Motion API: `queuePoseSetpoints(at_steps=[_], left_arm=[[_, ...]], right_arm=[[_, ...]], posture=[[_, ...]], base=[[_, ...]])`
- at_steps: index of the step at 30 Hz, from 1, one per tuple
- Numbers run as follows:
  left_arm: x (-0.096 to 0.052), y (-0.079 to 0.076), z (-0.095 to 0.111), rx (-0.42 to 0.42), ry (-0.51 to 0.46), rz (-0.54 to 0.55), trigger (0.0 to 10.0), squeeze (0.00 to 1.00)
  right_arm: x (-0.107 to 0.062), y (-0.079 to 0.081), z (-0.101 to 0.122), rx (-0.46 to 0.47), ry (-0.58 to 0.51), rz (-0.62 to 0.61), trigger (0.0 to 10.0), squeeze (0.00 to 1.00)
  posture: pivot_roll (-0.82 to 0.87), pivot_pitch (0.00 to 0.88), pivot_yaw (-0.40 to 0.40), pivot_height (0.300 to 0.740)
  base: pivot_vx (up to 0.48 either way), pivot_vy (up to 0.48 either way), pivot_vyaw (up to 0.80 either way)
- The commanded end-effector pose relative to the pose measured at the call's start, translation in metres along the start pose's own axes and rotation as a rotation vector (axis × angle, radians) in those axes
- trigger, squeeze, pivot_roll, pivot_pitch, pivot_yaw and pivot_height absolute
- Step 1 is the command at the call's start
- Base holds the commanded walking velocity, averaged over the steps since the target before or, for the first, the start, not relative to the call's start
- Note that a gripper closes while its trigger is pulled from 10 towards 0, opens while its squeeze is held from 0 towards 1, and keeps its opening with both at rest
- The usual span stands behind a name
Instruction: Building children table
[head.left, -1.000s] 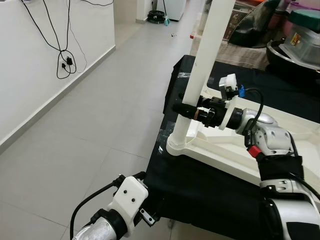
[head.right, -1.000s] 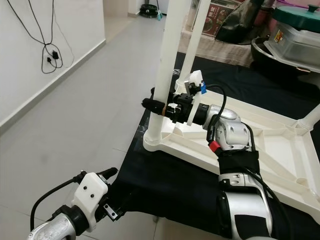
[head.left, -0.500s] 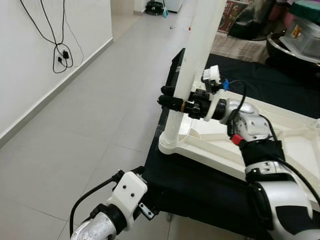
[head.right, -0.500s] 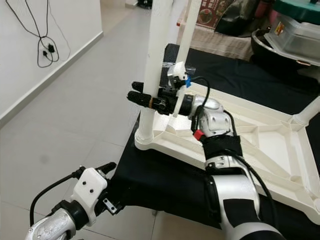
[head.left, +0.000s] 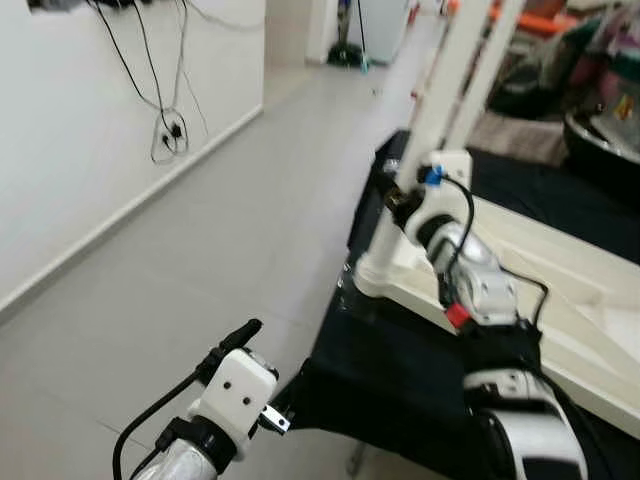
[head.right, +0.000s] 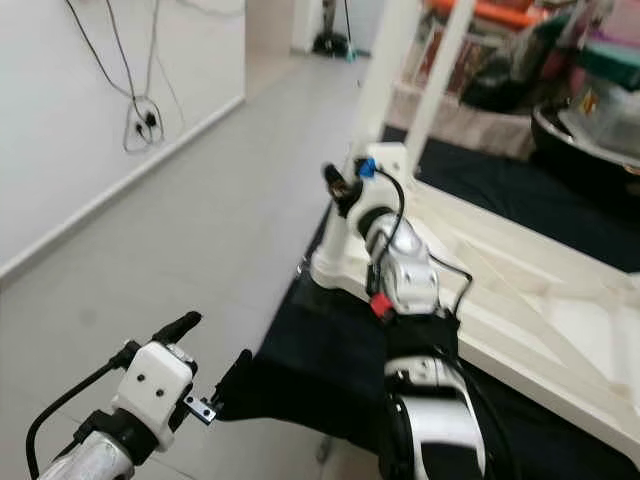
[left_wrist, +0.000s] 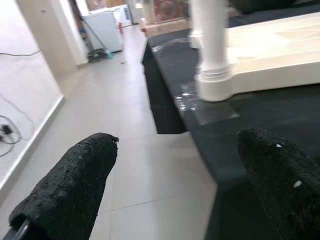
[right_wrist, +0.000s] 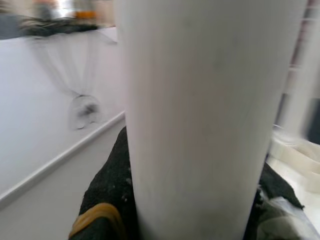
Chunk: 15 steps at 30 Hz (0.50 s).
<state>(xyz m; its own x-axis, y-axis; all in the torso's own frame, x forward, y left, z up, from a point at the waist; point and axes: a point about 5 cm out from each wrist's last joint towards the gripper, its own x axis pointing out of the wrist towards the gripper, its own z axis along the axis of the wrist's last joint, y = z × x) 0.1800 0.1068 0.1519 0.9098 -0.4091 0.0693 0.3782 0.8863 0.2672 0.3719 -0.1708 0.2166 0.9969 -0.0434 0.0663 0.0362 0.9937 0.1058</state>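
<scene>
A white children's table (head.left: 560, 270) lies upside down on a black-covered surface (head.left: 400, 370). Its near-left leg (head.left: 430, 120) stands up from the corner socket (head.left: 378, 275). A second leg (head.right: 440, 80) rises behind it. My right gripper (head.left: 392, 196) is shut around the near leg a little above the socket. In the right wrist view the white leg (right_wrist: 210, 115) sits between both black fingers (right_wrist: 107, 200). My left gripper (head.right: 205, 350) hangs low over the floor beside the surface's corner, open and holding nothing, its fingers (left_wrist: 70, 190) wide apart.
Grey tiled floor (head.left: 200, 260) stretches to my left up to a white wall with dangling black cables (head.left: 165, 130). Pots and containers (head.left: 610, 120) crowd the back right. A white appliance (head.left: 380, 25) stands down the corridor.
The whole picture has shifted and blurred as the camera moved. My right gripper still holds the same leg. My left gripper stays low and open.
</scene>
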Motion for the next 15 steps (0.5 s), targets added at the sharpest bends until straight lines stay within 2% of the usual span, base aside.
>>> queuePoseSetpoints(at_steps=[1,2,4,5,6,7,8,9,10,13,14,15], left_arm=[[0.0,-0.001,0.0,0.006,-0.004,0.01,10.0,0.0],[0.0,-0.001,0.0,0.008,-0.001,0.011,10.0,0.0],[0.0,-0.001,0.0,0.008,-0.001,0.011,10.0,0.0],[0.001,-0.001,-0.001,0.007,0.003,0.009,10.0,0.0],[0.001,-0.001,-0.001,0.007,0.003,0.009,10.0,0.0],[0.0,-0.002,-0.001,0.003,0.005,0.006,10.0,0.0],[0.0,-0.002,-0.001,0.003,0.005,0.006,10.0,0.0],[0.001,-0.002,-0.001,-0.002,0.003,0.004,10.0,0.0],[0.0,-0.003,-0.001,-0.004,0.001,0.005,10.0,0.0],[0.0,-0.003,-0.001,-0.005,-0.002,0.005,10.0,0.0],[0.0,-0.004,-0.001,-0.005,-0.004,0.002,10.0,0.0],[0.0,-0.004,-0.001,-0.005,-0.004,0.002,10.0,0.0]], right_arm=[[-0.017,-0.033,-0.019,0.0,0.092,-0.297,0.0,0.0],[-0.026,-0.029,-0.022,0.031,0.103,-0.378,0.0,0.0],[-0.026,-0.029,-0.022,0.031,0.103,-0.378,0.0,0.0],[-0.031,-0.022,-0.025,0.062,0.114,-0.413,0.0,0.0],[-0.031,-0.022,-0.025,0.062,0.114,-0.413,0.0,0.0],[-0.031,-0.01,-0.025,0.105,0.099,-0.388,0.0,0.0],[-0.031,-0.01,-0.025,0.105,0.099,-0.388,0.0,0.0],[-0.026,0.001,-0.021,0.133,0.057,-0.316,10.0,0.0],[-0.021,0.013,-0.015,0.174,-0.002,-0.223,10.0,1.0],[-0.017,0.017,-0.008,0.175,-0.06,-0.165,10.0,1.0],[-0.007,0.015,0.005,0.111,-0.143,-0.055,10.0,0.0],[-0.007,0.015,0.005,0.111,-0.143,-0.055,10.0,0.0]], posture=[[0.13,0.077,-0.128,0.74],[0.13,0.078,-0.129,0.74],[0.13,0.078,-0.129,0.74],[0.13,0.079,-0.129,0.74],[0.13,0.079,-0.129,0.74],[0.13,0.082,-0.126,0.74],[0.13,0.082,-0.126,0.74],[0.13,0.084,-0.127,0.74],[0.13,0.088,-0.125,0.74],[0.13,0.088,-0.126,0.74],[0.12,0.094,-0.128,0.74],[0.12,0.094,-0.128,0.74]], base=[[0.0,0.0,0.0],[0.0,0.0,0.0],[0.0,0.0,0.0],[0.0,0.0,0.0],[0.0,0.0,0.0],[0.0,0.0,0.0],[0.0,0.0,0.0],[0.0,0.0,0.0],[0.0,0.0,0.0],[0.0,0.0,0.0],[0.0,0.0,0.0],[0.0,0.0,0.0]])
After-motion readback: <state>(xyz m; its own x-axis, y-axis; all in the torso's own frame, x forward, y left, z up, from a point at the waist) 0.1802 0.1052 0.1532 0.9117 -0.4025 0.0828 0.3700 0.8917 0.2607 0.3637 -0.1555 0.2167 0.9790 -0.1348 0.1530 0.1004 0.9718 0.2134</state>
